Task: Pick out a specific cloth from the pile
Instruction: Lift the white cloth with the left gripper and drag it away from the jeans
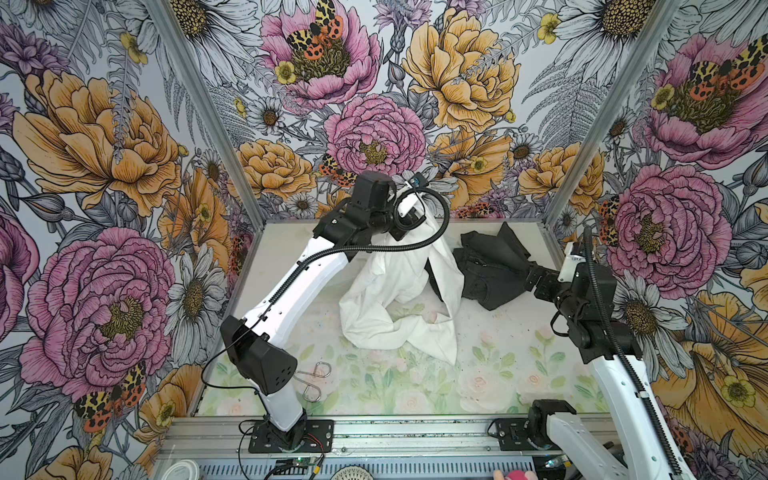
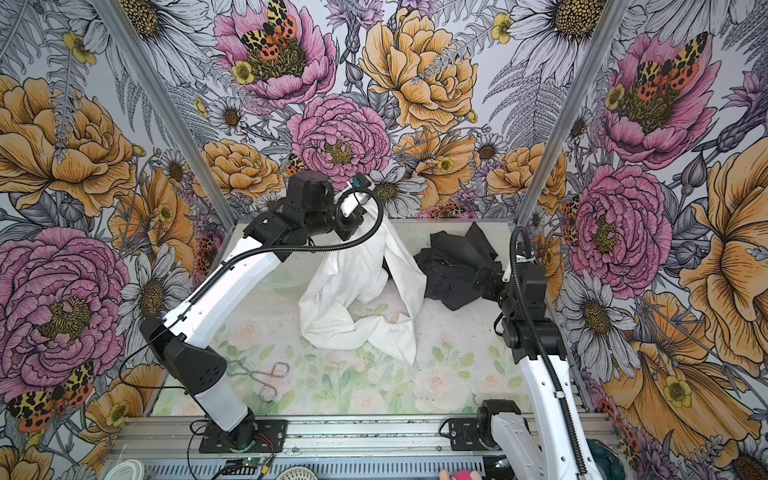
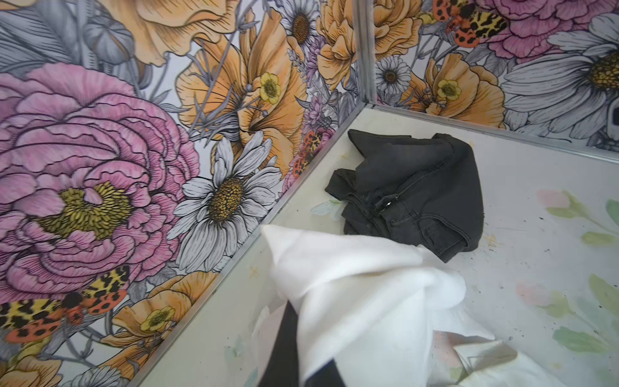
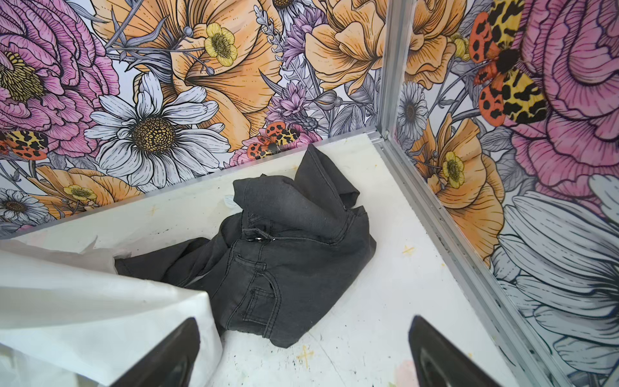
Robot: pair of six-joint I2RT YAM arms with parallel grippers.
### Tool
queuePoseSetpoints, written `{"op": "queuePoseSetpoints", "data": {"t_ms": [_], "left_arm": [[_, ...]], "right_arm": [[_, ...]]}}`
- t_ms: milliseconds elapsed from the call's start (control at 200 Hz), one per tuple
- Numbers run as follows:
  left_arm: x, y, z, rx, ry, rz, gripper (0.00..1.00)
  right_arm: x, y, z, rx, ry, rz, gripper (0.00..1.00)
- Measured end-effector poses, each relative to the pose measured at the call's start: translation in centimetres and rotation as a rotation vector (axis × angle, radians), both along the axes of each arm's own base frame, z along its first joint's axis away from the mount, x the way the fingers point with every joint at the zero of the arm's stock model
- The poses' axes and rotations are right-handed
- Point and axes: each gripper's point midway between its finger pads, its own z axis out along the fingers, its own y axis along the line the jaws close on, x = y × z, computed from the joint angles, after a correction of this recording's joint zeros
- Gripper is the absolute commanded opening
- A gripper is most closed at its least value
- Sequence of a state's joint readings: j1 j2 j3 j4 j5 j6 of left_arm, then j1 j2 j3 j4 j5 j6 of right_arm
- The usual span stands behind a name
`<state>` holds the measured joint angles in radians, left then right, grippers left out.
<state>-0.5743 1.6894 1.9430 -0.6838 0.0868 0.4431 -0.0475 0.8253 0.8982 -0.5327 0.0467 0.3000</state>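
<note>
Plain white cloth (image 1: 399,299) — thin, creased sheet. Top corner bunched in L gripper (image 1: 415,220), clenched on it, held up at back-centre. The rest drapes down and pools on floral table (image 1: 374,386). L fingertips are buried in fabric in L wrist view, can't make them out. The pile (image 1: 490,266) is charcoal denim jeans w/ pocket stitching + metal button, back-right, just beside cloth. One dark strip runs under the white edge, extent hidden. R gripper (image 4: 303,335) is spread wide, holding nothing, well above table, short of jeans — no contact.
</note>
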Motion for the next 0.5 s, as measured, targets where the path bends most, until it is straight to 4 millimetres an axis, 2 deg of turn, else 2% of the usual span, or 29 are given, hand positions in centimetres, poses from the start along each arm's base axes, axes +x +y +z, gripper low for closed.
{"op": "queuePoseSetpoints", "data": {"t_ms": [230,370,500], "left_arm": [[0.4,10.2,5.8,-0.043,-0.119,0.224,0.00],[1.5,17.5,8.1,-0.047,-0.177,0.410,0.00],[2.3,23.3,10.3,-0.031,-0.232,0.566,0.00]], "right_arm": [[0.6,0.4,-0.6,0.024,0.016,0.013,0.97],[1.1,0.8,-0.9,0.049,0.024,0.029,0.97],[1.6,1.1,-0.9,0.069,0.016,0.043,0.97]]}}
